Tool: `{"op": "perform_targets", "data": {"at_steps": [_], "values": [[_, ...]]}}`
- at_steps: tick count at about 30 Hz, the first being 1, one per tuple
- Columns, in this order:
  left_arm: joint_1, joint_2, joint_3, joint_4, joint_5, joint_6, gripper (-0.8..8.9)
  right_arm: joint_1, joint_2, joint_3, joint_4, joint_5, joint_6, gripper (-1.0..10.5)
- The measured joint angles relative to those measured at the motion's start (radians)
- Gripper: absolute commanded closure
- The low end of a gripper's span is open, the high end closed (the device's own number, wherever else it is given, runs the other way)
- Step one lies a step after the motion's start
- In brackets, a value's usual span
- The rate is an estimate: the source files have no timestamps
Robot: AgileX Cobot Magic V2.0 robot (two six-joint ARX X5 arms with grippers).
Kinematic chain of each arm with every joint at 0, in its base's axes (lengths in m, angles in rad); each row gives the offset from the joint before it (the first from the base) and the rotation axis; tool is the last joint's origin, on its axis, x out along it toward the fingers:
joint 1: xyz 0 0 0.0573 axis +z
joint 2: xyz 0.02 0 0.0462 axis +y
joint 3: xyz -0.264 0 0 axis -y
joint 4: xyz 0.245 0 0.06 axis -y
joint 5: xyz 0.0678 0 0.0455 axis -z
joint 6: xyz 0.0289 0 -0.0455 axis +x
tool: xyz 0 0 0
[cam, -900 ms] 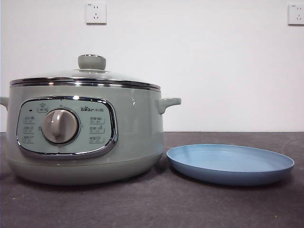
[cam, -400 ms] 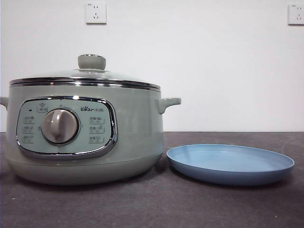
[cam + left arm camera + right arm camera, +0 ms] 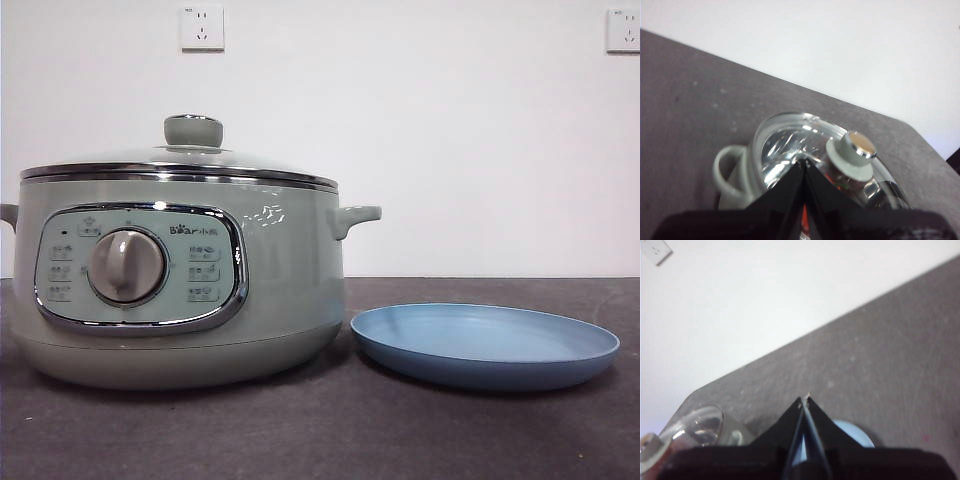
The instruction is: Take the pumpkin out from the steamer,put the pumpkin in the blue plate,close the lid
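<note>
Both claws raised since earlier | left claw [image 3: 804, 167] clenched in front of steamer | right claw [image 3: 805, 401] clenched, empty

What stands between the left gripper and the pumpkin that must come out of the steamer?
The glass lid sits closed on the steamer, covering the pumpkin, glimpsed as orange through the glass. The left gripper, jaws shut, is held up in front of the steamer.

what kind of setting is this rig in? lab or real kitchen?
Most likely a lab test bench, not a kitchen: a plain white wall with bare sockets, a dark table, and only the steamer and an empty blue plate on it.
</note>
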Motion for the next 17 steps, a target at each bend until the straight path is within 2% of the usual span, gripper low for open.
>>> {"op": "perform_targets", "data": {"at_steps": [4,10,17], "values": [[0.000,0.111,0.117,-0.033,0.035,0.079,8.21,0.000,0.103,0.119,-0.034,0.000,-0.054,9.5],[0.000,0.260,0.288,-0.139,0.073,0.211,8.21,0.000,0.270,0.316,-0.179,0.000,-0.171,9.5],[0.000,0.420,0.446,-0.291,0.162,0.297,8.17,0.000,0.450,0.507,-0.331,-0.107,-0.333,9.4]]}}
